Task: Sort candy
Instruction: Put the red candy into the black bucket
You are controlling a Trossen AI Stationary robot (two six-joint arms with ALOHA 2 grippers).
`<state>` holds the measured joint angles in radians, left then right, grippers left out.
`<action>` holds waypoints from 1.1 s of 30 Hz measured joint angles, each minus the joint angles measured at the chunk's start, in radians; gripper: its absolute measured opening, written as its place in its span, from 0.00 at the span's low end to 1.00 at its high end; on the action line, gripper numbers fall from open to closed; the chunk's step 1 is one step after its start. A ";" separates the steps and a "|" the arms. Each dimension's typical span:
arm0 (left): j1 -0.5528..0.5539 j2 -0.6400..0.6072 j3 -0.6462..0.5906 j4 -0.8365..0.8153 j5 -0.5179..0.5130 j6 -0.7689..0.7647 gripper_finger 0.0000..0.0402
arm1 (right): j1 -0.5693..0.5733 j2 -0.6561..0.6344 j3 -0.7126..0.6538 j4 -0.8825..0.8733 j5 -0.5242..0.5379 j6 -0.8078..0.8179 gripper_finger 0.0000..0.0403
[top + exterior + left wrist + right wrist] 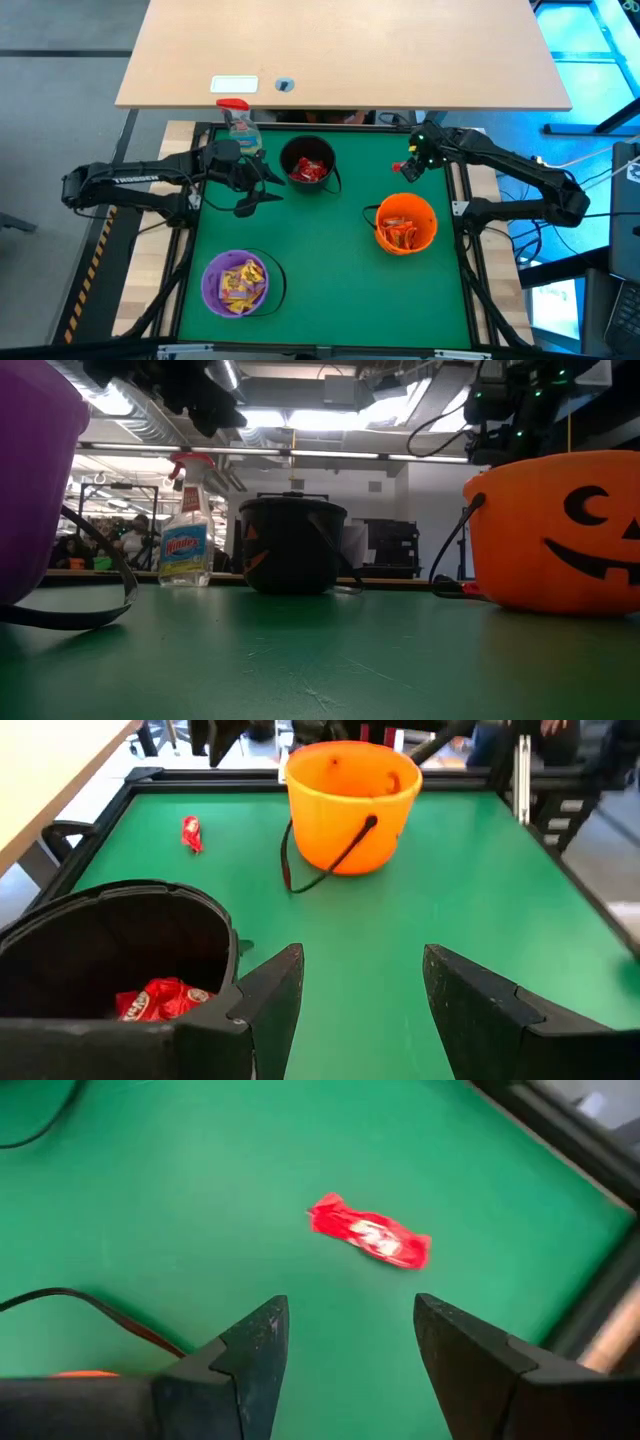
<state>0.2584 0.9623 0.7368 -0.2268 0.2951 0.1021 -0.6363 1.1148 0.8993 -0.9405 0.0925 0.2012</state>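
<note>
Nearest the front edge of the green mat [330, 280], at about seven o'clock, sits the purple bucket [237, 283] with yellow candy [242, 281] inside. Farther in, at about three o'clock, the orange bucket [405, 222] holds orange-red candy [403, 235]; its jack-o'-lantern face shows in the low view. Beyond that, near eleven o'clock, the black bucket [309, 166] holds red candy [311, 169].

The left gripper [262, 186] hangs just beside the black bucket, on its nine o'clock side, above the mat. Its fingers [270, 1000] are spread apart and hold nothing, as the left wrist view shows, with the bucket's rim right next to one finger.

The right gripper [410, 166] is up near one o'clock, by the mat's far right corner. Its fingers [255, 1345] are likewise spread and empty. One loose red candy [369, 1235] lies flat on the mat just ahead of them, touching neither finger and well apart from every bucket.

At the far edge, near eleven o'clock, stands a clear spray bottle [241, 126] with a red top, upright, just beyond the left gripper.
</note>
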 joint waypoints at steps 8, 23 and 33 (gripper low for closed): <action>0.012 0.000 -0.013 0.048 0.011 -0.023 0.49 | 0.000 0.079 0.000 0.081 -0.039 -0.050 0.54; 0.012 0.000 -0.013 0.056 0.010 -0.045 0.49 | -0.057 0.162 0.000 0.135 -0.124 -0.112 0.54; 0.012 0.000 -0.014 0.056 0.005 -0.073 0.49 | -0.197 0.205 0.000 0.134 -0.244 -0.070 0.54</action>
<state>0.2699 0.9623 0.7227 -0.1703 0.3001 0.0292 -0.8328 1.3203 0.8997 -0.8066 -0.1518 0.1313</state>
